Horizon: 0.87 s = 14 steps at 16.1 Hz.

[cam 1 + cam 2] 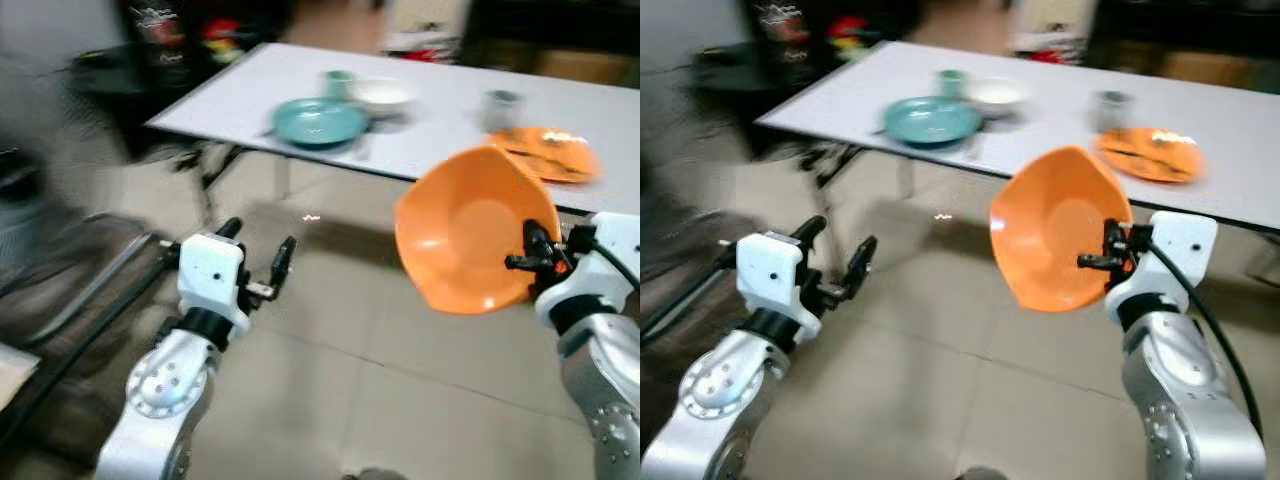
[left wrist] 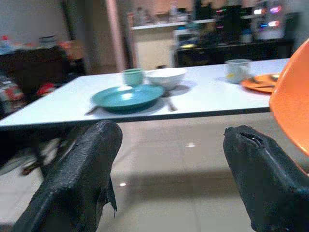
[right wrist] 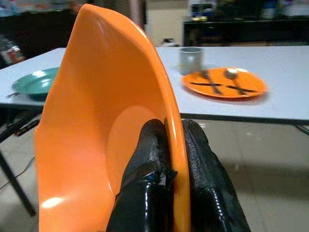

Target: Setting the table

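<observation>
Right wrist view shows our right gripper raised, jaws clamped on the tilted orange bowl rim; our left gripper reaches forward, jaws apart, before the worktop.

The left gripper is held out raised before the body on its bent silver arm, its two black fingers spread well apart with nothing between them. The right gripper is raised on its bent arm at the robot's right, jaws pinched onto the rim of an orange bowl, one finger inside the rim and one outside
</observation>
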Tool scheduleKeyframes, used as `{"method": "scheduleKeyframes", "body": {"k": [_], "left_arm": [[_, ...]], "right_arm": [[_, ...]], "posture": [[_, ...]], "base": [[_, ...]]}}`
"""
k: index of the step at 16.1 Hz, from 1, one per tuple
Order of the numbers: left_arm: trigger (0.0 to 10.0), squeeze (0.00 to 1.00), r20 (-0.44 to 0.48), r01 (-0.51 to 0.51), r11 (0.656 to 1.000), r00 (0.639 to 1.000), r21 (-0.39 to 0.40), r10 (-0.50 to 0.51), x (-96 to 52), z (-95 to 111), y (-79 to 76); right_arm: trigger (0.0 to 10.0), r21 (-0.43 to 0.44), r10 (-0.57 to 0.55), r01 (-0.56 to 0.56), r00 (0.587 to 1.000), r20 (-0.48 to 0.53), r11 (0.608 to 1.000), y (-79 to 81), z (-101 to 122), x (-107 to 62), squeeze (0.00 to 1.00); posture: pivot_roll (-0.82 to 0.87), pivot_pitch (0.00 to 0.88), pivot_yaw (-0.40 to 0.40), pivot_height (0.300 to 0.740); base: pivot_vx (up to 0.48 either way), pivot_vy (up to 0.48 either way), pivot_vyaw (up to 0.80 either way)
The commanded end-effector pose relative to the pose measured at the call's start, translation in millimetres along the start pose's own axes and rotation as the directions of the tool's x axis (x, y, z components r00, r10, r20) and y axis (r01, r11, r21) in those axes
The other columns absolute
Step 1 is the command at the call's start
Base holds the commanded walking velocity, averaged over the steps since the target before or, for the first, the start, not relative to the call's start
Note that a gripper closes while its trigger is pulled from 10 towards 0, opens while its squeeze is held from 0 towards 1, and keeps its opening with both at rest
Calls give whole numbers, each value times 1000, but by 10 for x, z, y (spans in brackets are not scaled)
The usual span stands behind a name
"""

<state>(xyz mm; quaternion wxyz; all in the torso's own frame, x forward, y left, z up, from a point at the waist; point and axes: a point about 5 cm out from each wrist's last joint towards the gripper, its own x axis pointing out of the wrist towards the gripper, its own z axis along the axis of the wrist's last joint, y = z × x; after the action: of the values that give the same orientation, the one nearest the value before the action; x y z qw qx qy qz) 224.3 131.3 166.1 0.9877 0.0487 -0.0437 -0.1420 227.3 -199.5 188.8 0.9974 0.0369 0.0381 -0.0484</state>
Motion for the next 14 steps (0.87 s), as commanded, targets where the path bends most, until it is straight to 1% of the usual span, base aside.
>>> {"method": "scheduleKeyframes", "body": {"k": [1, 3, 7, 13, 14], "left_arm": [[10000, 0, 12, 9, 1000, 1000, 5, -9, 25, 17, -5], [10000, 0, 14, 18, 1000, 1000, 8, -18, 44, 11, -4], [10000, 0, 18, 33, 999, 999, 13, -33, 71, 9, -12], [10000, 0, 30, 42, 999, 999, 21, -43, 120, 18, -13], [10000, 0, 31, 33, 999, 999, 22, -33, 136, 17, -4]], "right_arm": [[10000, 11, 3, -3, 999, 41, 1000, 9, 95, 1, 0], [10000, 27, -16, 15, 999, 40, 1000, -13, 101, 15, 0], [10000, 31, -20, 19, 999, 42, 999, -11, 116, 29, 0], [10000, 36, -11, 9, 999, 52, 999, 7, 135, 40, 0], [10000, 36, -2, 0, 998, 60, 999, 14, 148, 49, 0]], "posture": [[-52, 0, -4, 740], [-58, 0, -4, 740], [-61, 0, -5, 740], [-63, 0, 1, 740], [-63, 0, 1, 740]], "base": [[307, 0, -800], [309, 0, -800], [312, 0, -800], [322, 0, -798], [322, 0, -475]]}}
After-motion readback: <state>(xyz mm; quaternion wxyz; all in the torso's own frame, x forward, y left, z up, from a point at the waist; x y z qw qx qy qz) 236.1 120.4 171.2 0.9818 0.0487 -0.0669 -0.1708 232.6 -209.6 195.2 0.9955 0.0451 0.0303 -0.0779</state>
